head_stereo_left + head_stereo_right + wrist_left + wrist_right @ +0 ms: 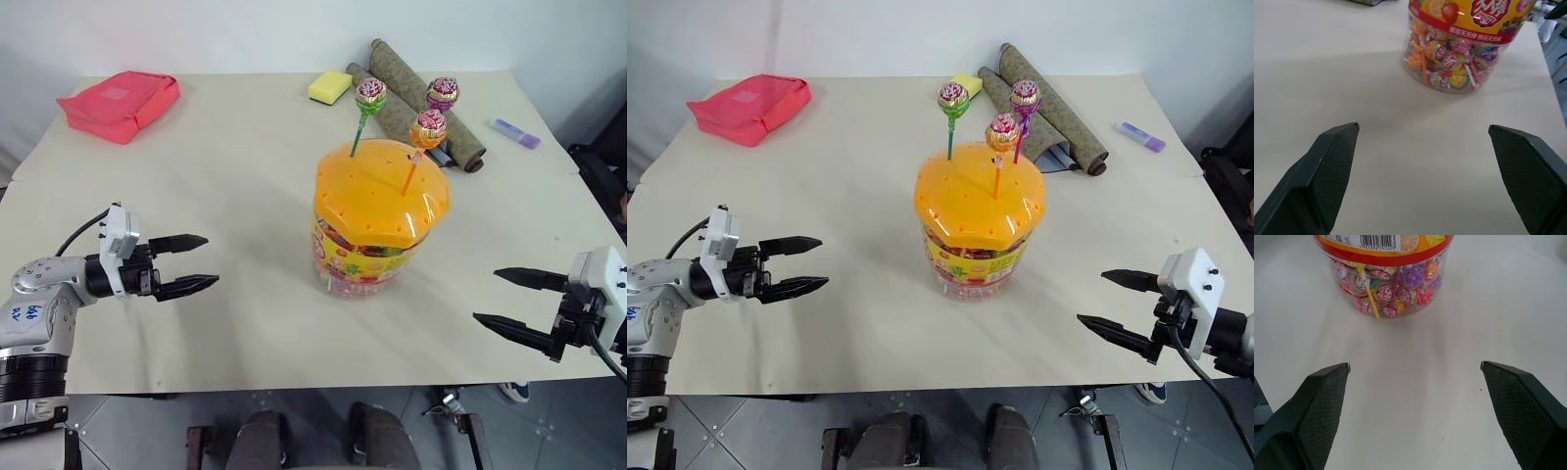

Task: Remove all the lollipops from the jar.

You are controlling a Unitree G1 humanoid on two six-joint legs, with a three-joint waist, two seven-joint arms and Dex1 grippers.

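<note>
- Nearest, the left gripper (196, 262), two black pointed fingers on a grey-and-white wrist, hangs low over the table (245, 333) at its left side with its fingers spread wide and nothing between them; it points toward the jar, well apart from it, which reads as a ready pose before any reach.
- The right gripper (509, 302), of the same build, mirrors it on the table's right side, fingers likewise spread and empty, also aimed at the jar from well apart. The wrist views show cross-hatched, grippy inner pads (1332, 166) suited to pinching something thin.
- The table is a smooth, matte cream sheet, bare between the grippers and the jar.
- The jar (364, 259), a large clear plastic tub with a colourful candy-print label, stands upright between the two grippers near the table's middle; wrapped candies show through its wall. Its glossy orange translucent domed lid (377, 191) is dotted with small holes.
- Three lollipops stand planted in those holes, none removed yet: a green-stick lollipop (369, 96), an orange-stick lollipop (427, 129) and a pink-stick lollipop (1025, 95), each a small round foil-wrapped ball on a thin stick.
- Farthest back lie a yellow sponge (330, 87), rolled brownish mats (431, 98), a small purple block (516, 133) and a soft red fabric pouch (120, 103).
</note>
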